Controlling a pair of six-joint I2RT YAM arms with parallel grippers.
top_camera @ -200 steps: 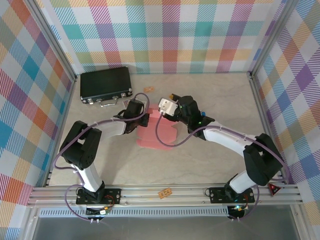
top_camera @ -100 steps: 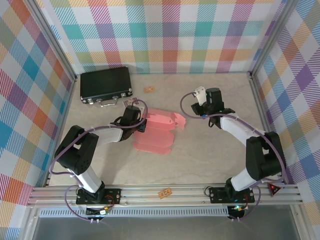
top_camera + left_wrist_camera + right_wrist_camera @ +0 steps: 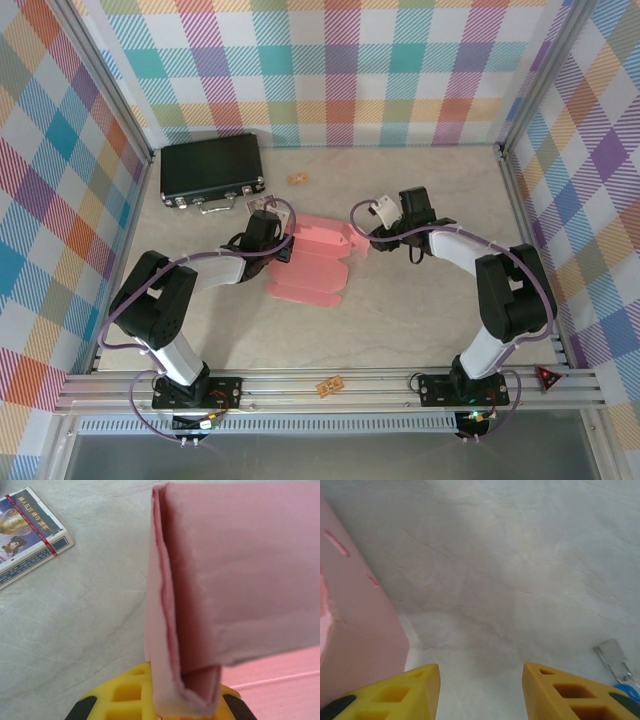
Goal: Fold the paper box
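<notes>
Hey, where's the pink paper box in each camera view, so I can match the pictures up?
Top external: paper box at table centre, between the two wrists.
Left wrist: paper box folded upright across middle and right, pinched by the left gripper at the bottom.
Right wrist: paper box along the left edge, beside the open right gripper.
Shared landmark: the pale marbled tabletop under it.

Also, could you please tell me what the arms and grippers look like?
The left arm and right arm have black joints, white links and a purple cable each. The left gripper and right gripper have yellow fingers with moulded pockets.
</notes>
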